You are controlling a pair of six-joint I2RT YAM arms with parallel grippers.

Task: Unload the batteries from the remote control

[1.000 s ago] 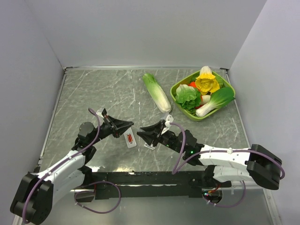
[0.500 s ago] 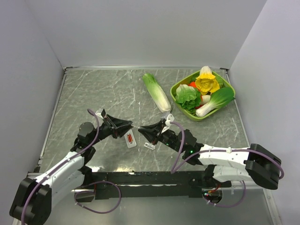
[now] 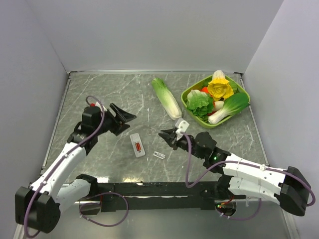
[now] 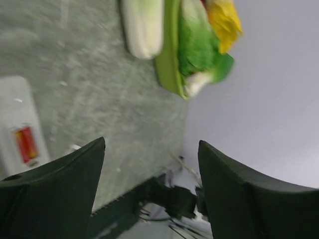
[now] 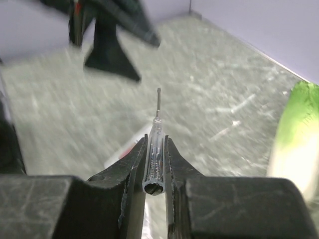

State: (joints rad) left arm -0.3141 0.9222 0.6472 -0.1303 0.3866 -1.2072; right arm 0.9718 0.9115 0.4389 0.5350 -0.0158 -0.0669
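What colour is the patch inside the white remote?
Red, on the remote control; clearest in left wrist view.

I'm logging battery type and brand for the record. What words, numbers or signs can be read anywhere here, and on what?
No text can be read in any view.
On the remote control: a red patch in its recess, blurred; no letters or polarity signs legible.
On the small whitish piece lying near it: too small to read.
On the clear-handled tool in the right gripper: no print visible.
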